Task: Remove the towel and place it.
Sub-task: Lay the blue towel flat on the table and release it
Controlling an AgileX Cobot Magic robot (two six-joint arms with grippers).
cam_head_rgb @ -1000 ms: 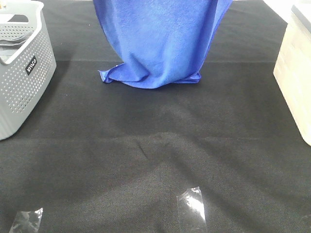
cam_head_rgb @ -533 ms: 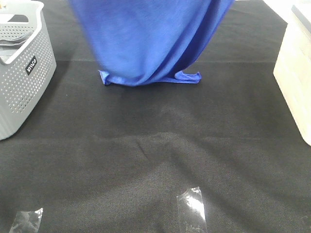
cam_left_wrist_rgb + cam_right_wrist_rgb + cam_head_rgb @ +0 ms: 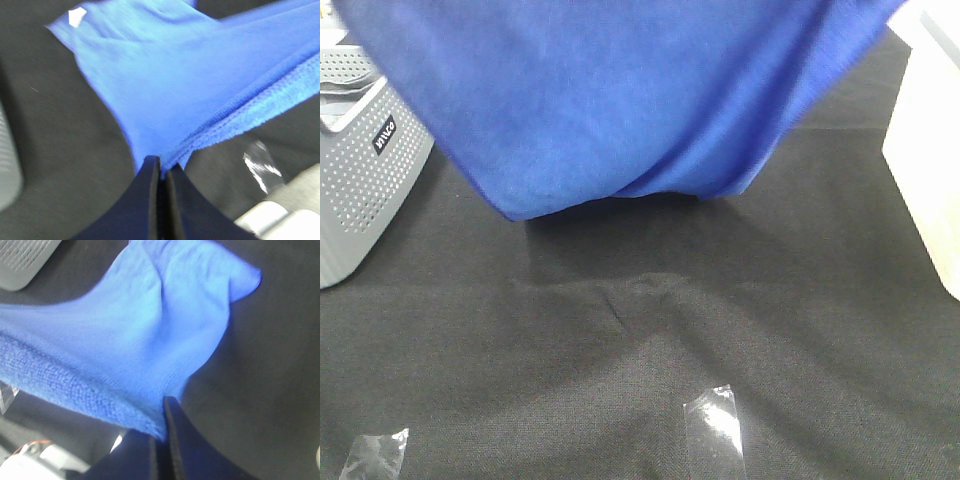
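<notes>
The towel (image 3: 620, 100) is held spread above the counter (image 3: 640, 330), one edge clamped in each gripper – left (image 3: 161, 172), right (image 3: 162, 415) – and should be kept taut and lowered flat.

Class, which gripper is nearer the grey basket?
Left. The left gripper, clamping the towel, has the grey basket close beside it; the right gripper sees it across the towel.

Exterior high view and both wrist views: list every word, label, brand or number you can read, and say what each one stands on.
Black label on the grey basket: white letters, tilted and too small to read with certainty.
White tag at a corner of the towel: too blurred to show any print.
No other text is visible in any view.
</notes>
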